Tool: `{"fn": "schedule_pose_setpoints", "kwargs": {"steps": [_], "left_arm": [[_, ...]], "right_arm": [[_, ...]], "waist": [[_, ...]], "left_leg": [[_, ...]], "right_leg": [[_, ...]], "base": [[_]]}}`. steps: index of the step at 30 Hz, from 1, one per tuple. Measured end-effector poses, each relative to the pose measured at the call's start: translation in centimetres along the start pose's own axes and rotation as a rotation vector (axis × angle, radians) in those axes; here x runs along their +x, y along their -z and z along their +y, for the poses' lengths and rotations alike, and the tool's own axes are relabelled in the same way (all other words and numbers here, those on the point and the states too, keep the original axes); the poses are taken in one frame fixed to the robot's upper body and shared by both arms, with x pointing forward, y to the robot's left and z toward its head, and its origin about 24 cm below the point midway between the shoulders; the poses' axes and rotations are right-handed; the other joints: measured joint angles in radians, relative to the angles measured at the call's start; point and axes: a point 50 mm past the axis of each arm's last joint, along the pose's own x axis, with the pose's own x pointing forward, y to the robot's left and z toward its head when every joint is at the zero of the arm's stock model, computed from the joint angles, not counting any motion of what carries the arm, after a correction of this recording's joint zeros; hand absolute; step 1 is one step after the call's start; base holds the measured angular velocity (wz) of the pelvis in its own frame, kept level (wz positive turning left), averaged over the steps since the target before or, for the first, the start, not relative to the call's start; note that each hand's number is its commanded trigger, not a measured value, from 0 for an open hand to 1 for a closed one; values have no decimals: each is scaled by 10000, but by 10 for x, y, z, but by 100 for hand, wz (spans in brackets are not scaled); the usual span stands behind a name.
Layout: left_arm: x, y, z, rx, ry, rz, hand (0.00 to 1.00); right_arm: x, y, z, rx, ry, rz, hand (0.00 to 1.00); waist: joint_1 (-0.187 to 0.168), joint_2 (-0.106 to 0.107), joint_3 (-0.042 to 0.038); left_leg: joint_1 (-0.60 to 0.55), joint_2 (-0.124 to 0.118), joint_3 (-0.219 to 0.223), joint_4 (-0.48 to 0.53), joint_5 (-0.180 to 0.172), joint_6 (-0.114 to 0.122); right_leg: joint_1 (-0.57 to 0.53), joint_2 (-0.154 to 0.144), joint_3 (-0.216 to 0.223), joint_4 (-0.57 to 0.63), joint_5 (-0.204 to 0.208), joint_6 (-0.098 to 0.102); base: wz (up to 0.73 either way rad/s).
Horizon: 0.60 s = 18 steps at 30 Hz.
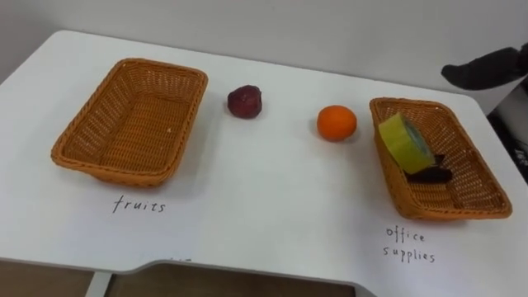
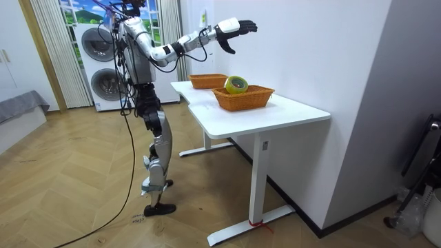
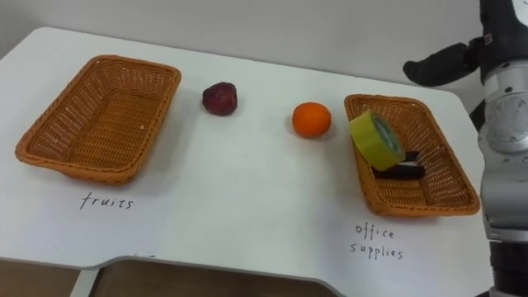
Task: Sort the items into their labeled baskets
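The right hand point(image 3: 441, 66) hangs in the air above the far edge of the office supplies basket point(image 3: 429, 205), fingers loosely spread and holding nothing. The left eye view cuts part of it off at the edge. In that basket a yellow-green tape roll point(image 3: 375, 140) leans tilted over a dark item point(image 3: 403, 172) too hidden to identify. The orange point(image 3: 312, 120) and a dark red fruit point(image 3: 219, 98) lie on the white table point(image 3: 247, 198), between it and the fruits basket point(image 3: 99, 115).
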Motion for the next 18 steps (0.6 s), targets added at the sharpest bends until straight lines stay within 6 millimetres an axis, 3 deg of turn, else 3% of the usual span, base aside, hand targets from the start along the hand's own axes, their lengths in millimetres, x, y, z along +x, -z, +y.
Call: {"fn": "schedule_pose_setpoints", "kwargs": {"steps": [6, 14, 15, 18], "left_arm": [[0, -1, -2, 108, 91, -59, 0], [0, -2, -5, 195, 169, -131, 0], [0, -1, -5, 230, 163, -121, 0], [0, 1, -4, 309, 111, -41, 0]], "right_arm": [[1, -7, -6, -181, 154, -338, 0], [-2, -23, 2, -241, -217, -1119, 0], [-1, -23, 2, -221, -278, -1095, 0], [4, -22, 8, -48, -554, -973, 0]], "waist": [[50, -32, -13], [137, -38, 11], [219, -46, 23], [398, -65, 171]], "left_leg": [[-130, 7, -2, 1, 1, 0], [-127, 2, -80, -65, 1, 0], [-127, 3, -76, -67, 1, 0], [-12, 9, -75, -66, -1, -2]], "right_leg": [[-88, -2, -31, 12, 0, -1], [-71, 1, -55, 14, 0, -1], [-69, 1, -63, 13, 0, -1], [38, 2, -79, 9, 0, -1]], "base": [[0], [1], [0], [0]]}}
